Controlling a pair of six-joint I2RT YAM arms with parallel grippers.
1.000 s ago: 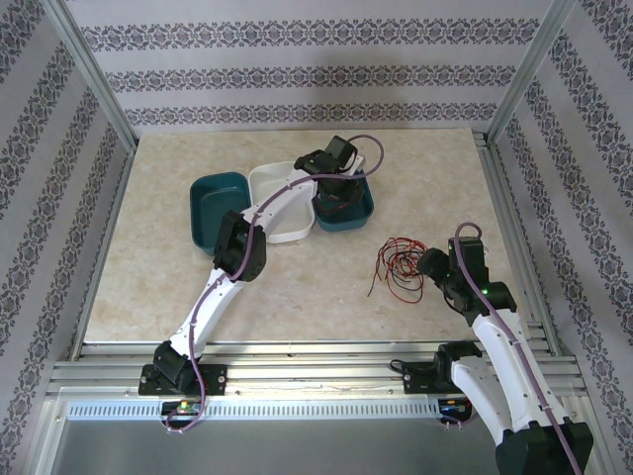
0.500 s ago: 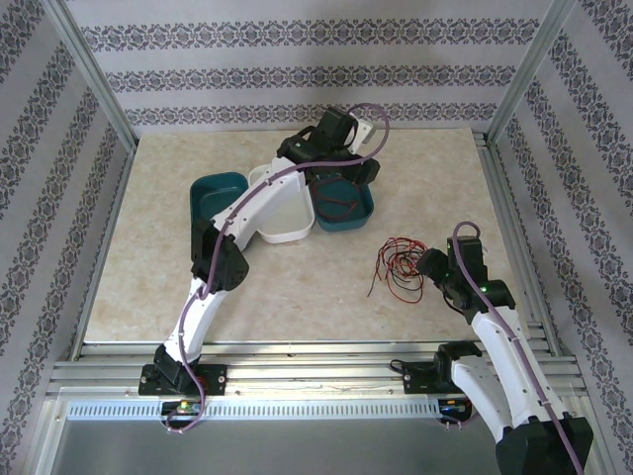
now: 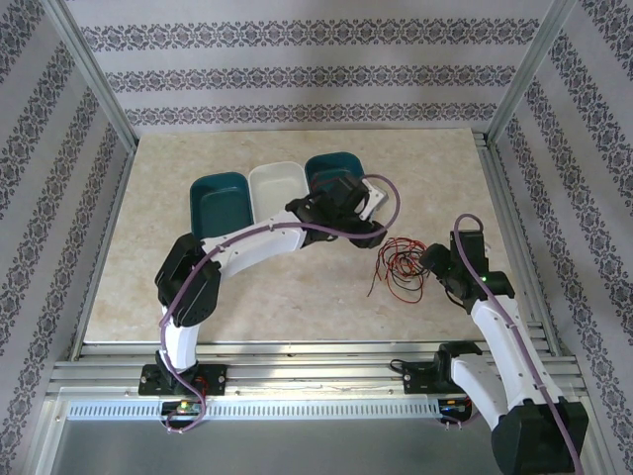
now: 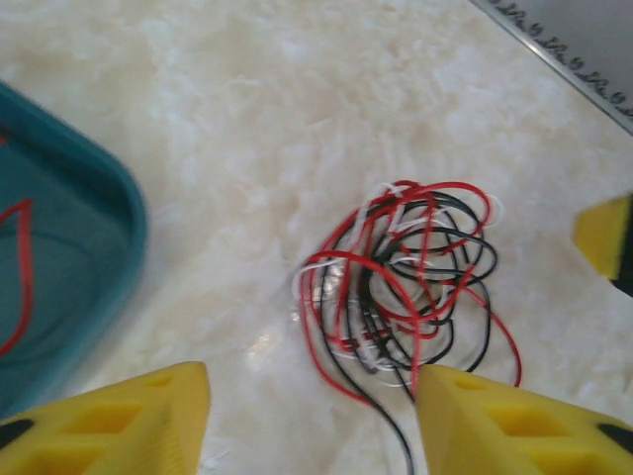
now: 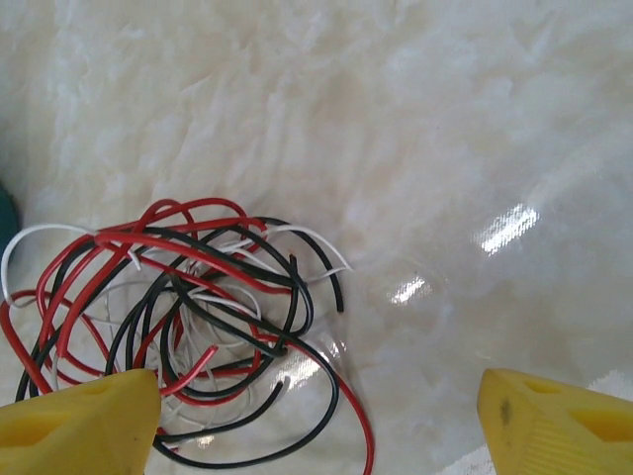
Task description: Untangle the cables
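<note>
Fingers [image 4: 119, 421], left and right, apart and empty, aimed down at the cables [image 4: 401, 287].

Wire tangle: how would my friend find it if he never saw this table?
Start on the pale marbled table and go to its right side, nearer than the row of three plastic tubs. There lies a loose tangle of very thin red, black and white wires; the thick purple cables ride on the robot arms instead.
</note>
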